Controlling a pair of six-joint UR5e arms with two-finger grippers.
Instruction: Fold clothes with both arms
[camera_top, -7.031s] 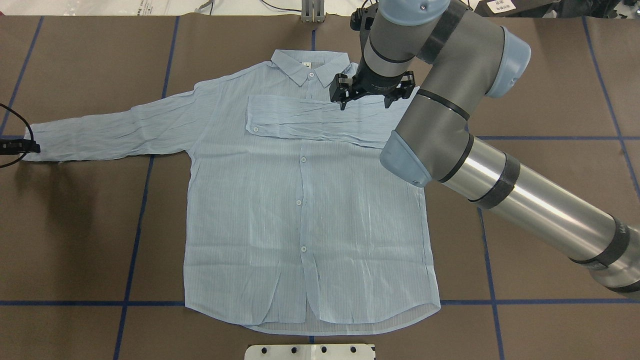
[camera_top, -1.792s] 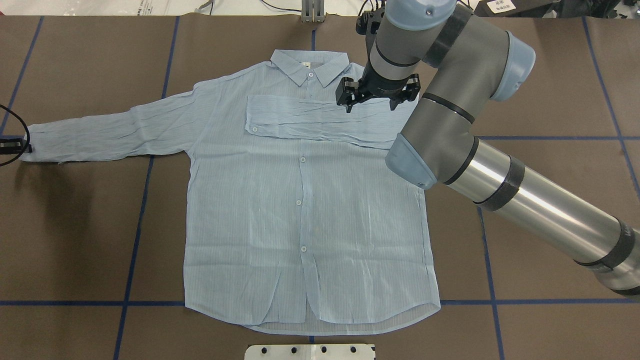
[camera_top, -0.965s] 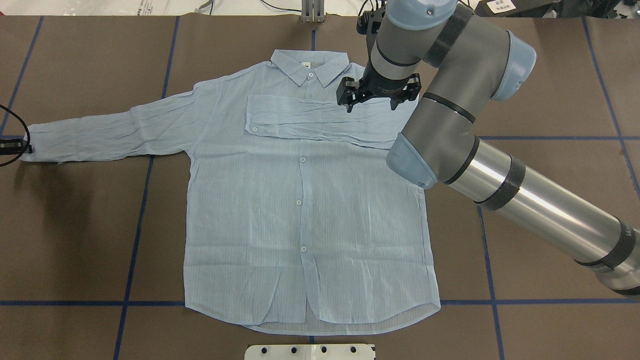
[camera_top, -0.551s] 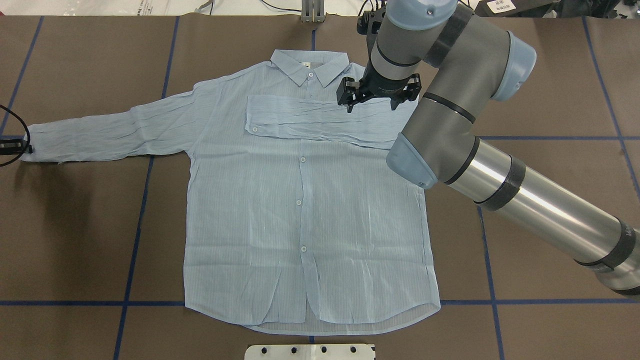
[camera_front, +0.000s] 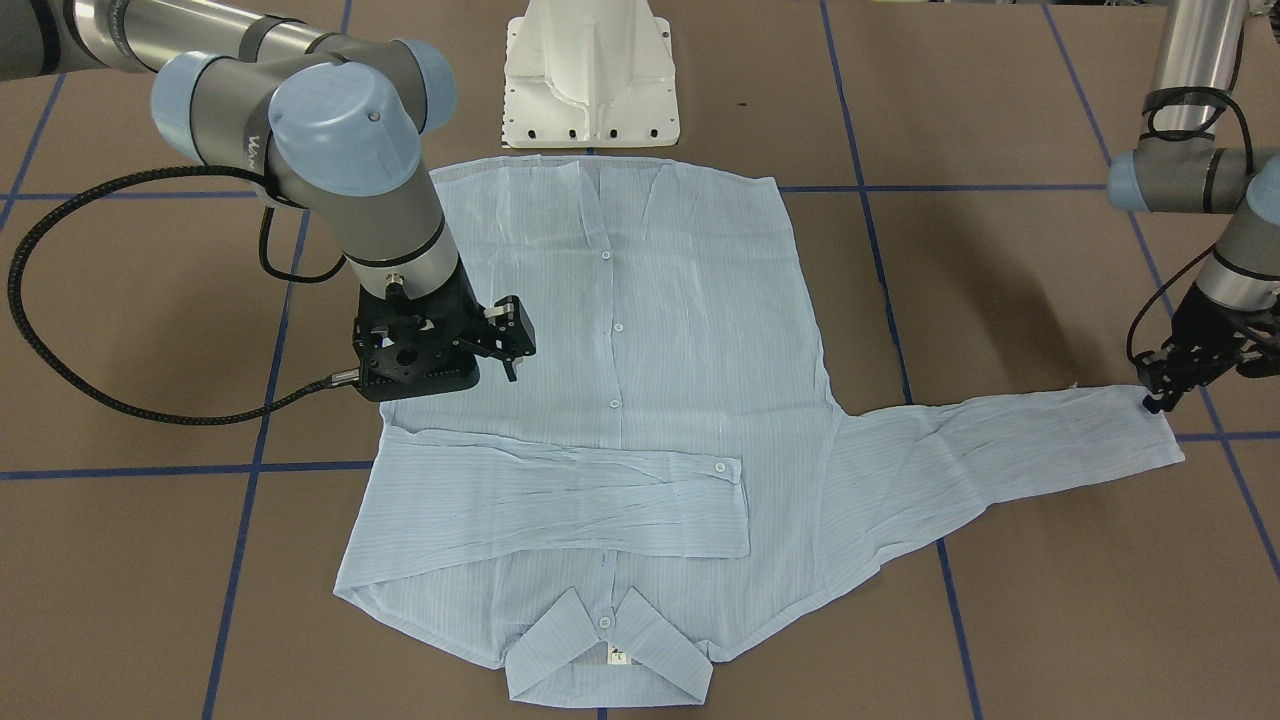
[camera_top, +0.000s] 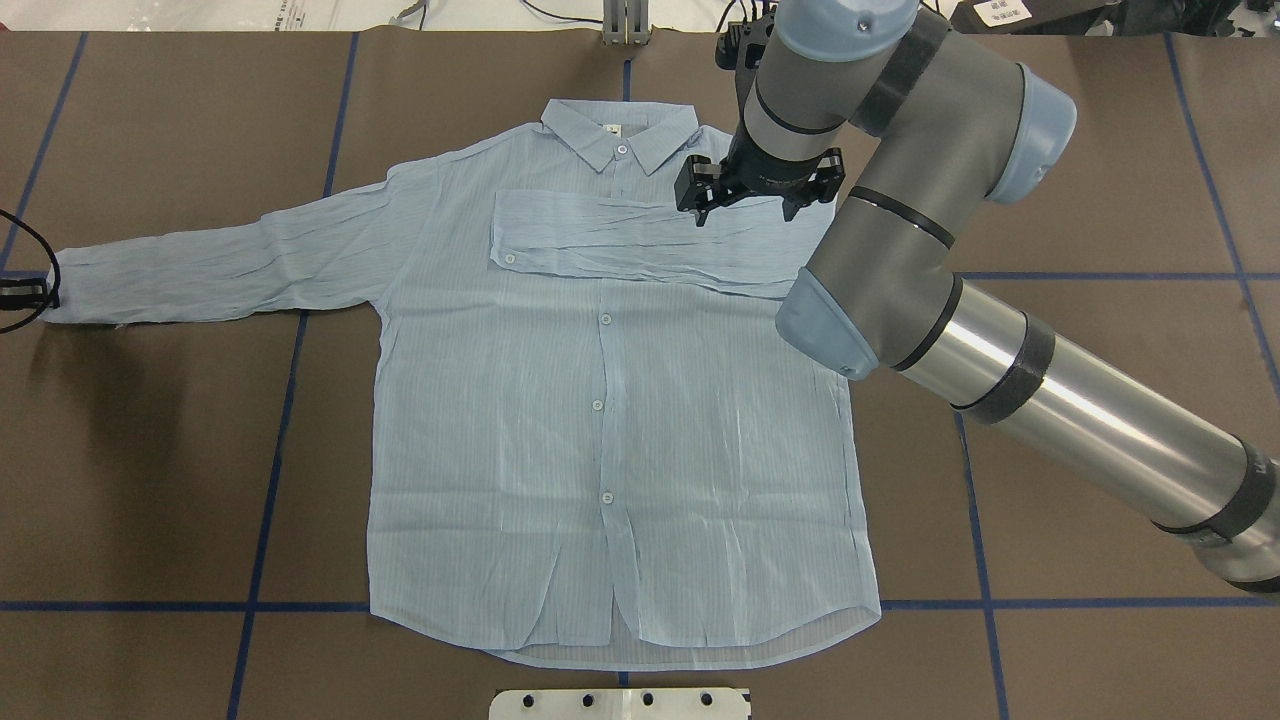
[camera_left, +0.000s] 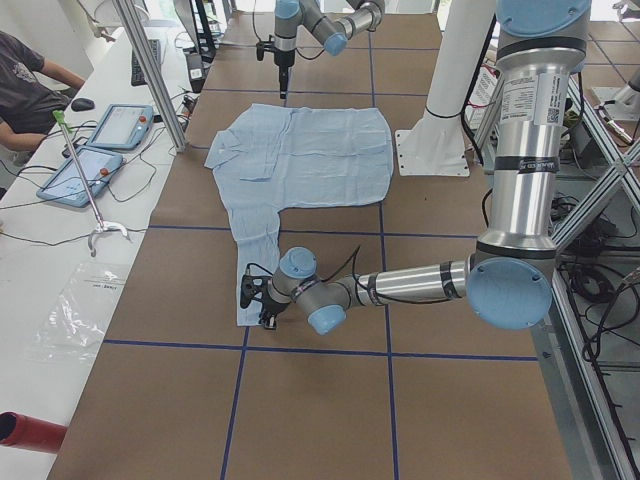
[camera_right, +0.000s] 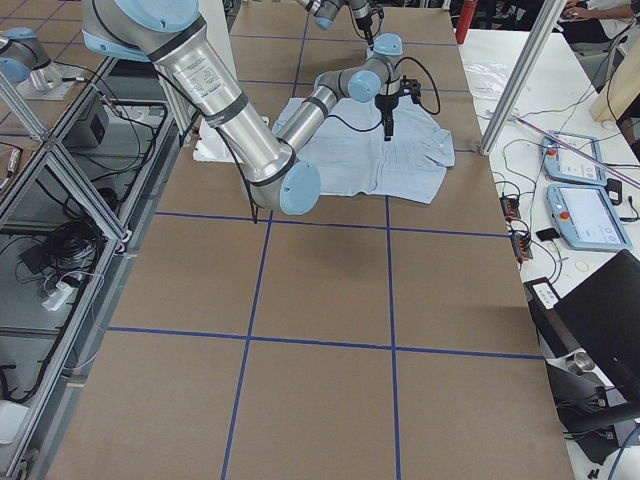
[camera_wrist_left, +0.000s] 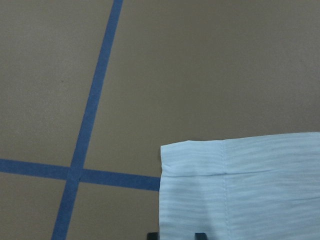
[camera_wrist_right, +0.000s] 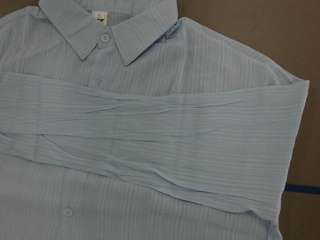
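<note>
A: Whereabouts of the shirt (camera_top: 600, 420)?
B: Flat on the brown table (camera_top: 150, 480), buttoned front up, hem nearest the base. Across the chest, the folded sleeve (camera_top: 640, 240); toward the robot's left, the outstretched sleeve (camera_top: 220, 265).
A: And the grippers?
B: Spread wide above the folded sleeve, the right gripper (camera_top: 745, 212), holding nothing. At the cuff (camera_wrist_left: 240, 185), the left gripper (camera_front: 1160, 398); possibly pinching it, cannot tell.
A: Any writing?
B: Farthest off, inside the collar (camera_top: 620, 130), a white neck label (camera_wrist_right: 99, 16) reading "3".

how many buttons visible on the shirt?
5 on the shirt: collar button, cuff button on the folded sleeve, three placket buttons. More may hide under that sleeve.
</note>
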